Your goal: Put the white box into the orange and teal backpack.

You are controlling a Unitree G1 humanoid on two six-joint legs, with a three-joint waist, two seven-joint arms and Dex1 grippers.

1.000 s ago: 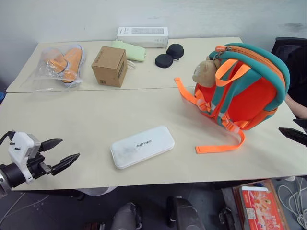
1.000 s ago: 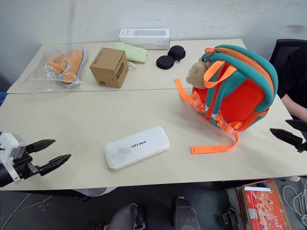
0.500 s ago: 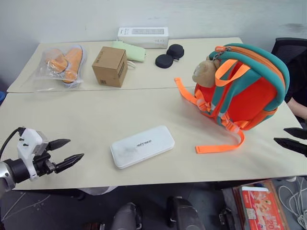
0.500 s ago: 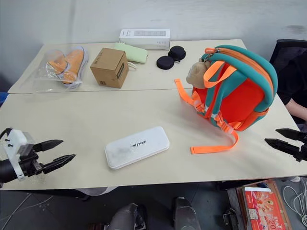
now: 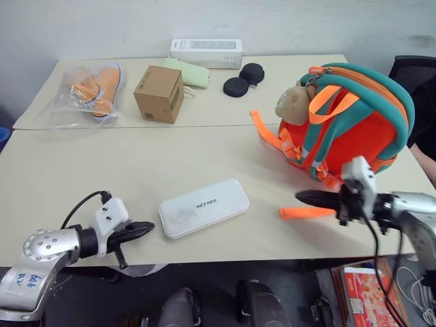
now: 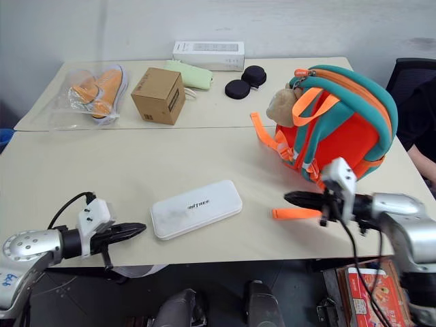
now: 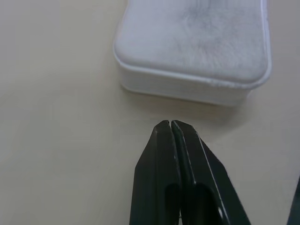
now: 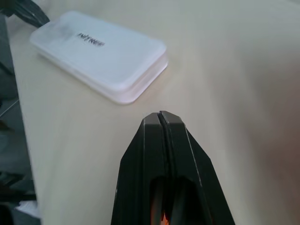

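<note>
On the far left of the worktop [image 5: 82, 163] a clear bag of orange shoes [image 5: 92, 87] is seen, with a brown cube [image 5: 158, 95] beside it, well apart from the action. At the near left edge the left tool [image 5: 144, 228] is noted with its two fingers pressed together on nothing, its tip just beside the box's left end but not seen to touch it. The white box [image 5: 204, 207] lies flat near the front edge, lettering up, between the two tools. The right tool [image 5: 308, 197] is likewise closed and empty, aimed at the box's right end, above an orange strap [image 5: 301, 212]. Closed tips facing opposite ends are judged to suit a two-sided squeeze or slide, the case looking too wide for one tool's span. The backpack [image 5: 357, 122] stands upright at the right; no opening is visible from here.
</note>
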